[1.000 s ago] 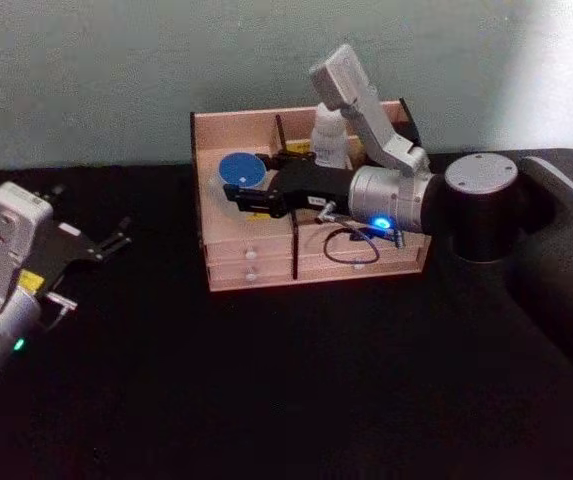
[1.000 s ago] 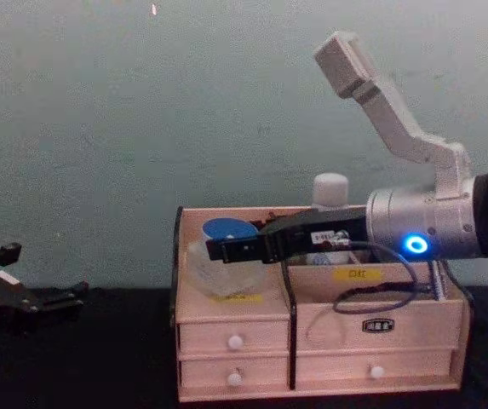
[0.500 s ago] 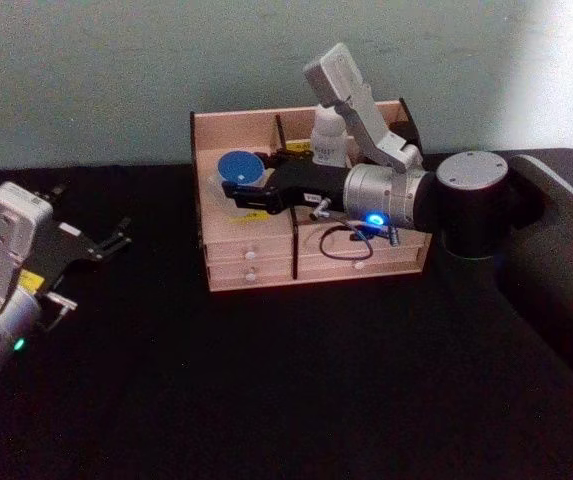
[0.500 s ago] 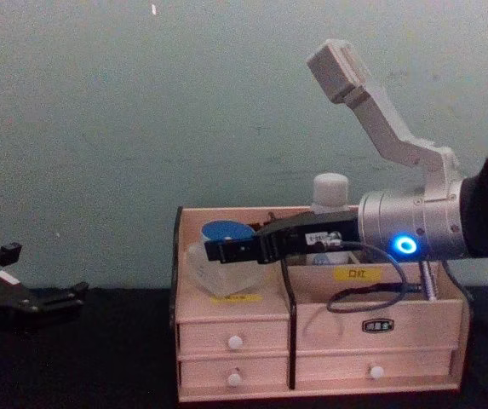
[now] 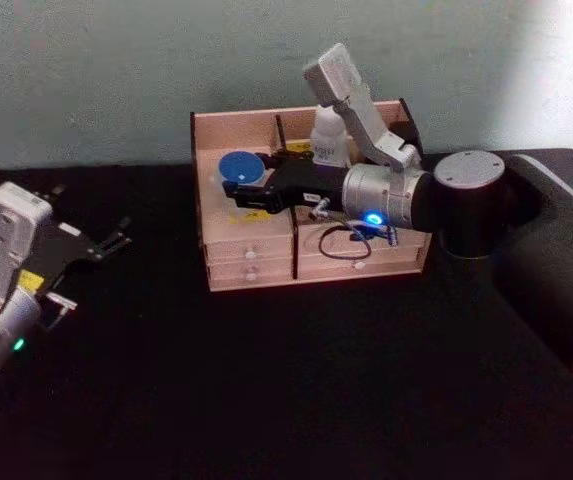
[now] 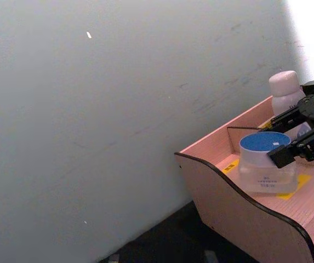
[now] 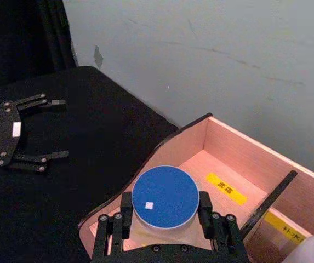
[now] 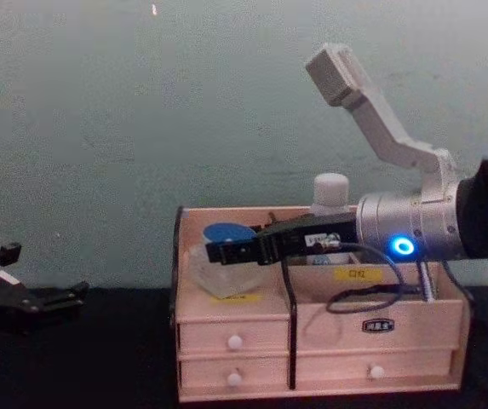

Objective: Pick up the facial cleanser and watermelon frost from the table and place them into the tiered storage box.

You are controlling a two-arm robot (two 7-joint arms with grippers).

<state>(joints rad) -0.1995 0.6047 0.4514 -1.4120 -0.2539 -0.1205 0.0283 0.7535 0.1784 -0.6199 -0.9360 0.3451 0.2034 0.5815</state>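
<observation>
One squat clear watermelon frost (image 7: 165,200) wears a white-rimmed blue lid.

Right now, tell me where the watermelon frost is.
The watermelon frost sits in the left-hand compartment of the tiered storage box, between the right gripper fingers, with the facial cleanser standing further right.
</observation>
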